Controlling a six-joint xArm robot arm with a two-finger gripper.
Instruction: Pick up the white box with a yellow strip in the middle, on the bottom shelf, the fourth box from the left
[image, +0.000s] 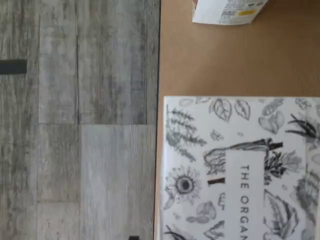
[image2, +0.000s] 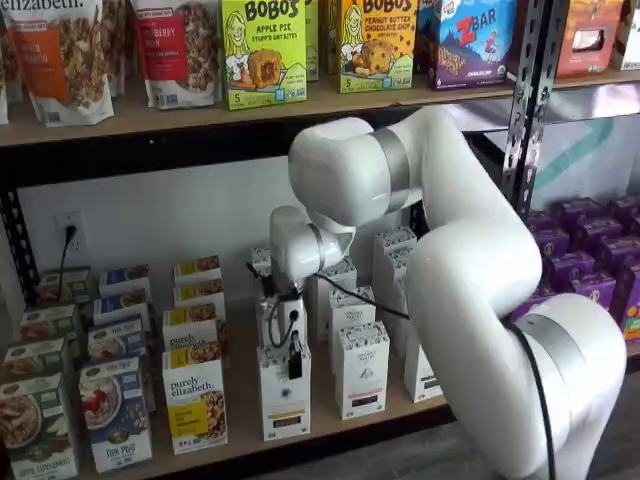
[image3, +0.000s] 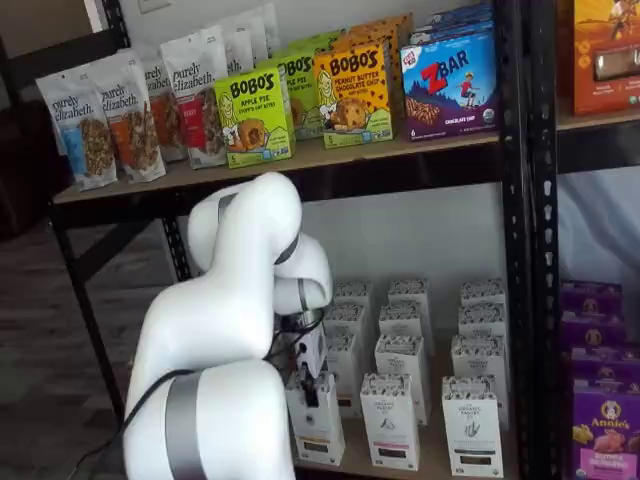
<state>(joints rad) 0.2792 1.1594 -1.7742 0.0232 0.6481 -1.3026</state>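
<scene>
**End effector poised over the front white carton**

Botanical line drawings fill the wrist view: the speckled top panel of the white box (image: 240, 170), seen from straight above, with bare wooden board beyond it and grey floor past the shelf edge. That same white box (image2: 285, 392) stands upright at the front edge of the bottom shelf (image2: 240, 425), heading a row of like cartons, just beside the yellow-panelled granola box (image2: 196, 398) on one side and another white carton (image2: 361, 368) on the other. Its front place is probably why it is the pick: nothing blocks a descent from above.

Hanging directly over it is the end effector (image2: 294, 352), black fingers pointing down at the carton's top. The fingers show side-on in both shelf views, so no gap is visible; I take them as spread wide, not yet pinching the carton. Next likely comes a straight lowering to straddle the front and back faces.
</scene>
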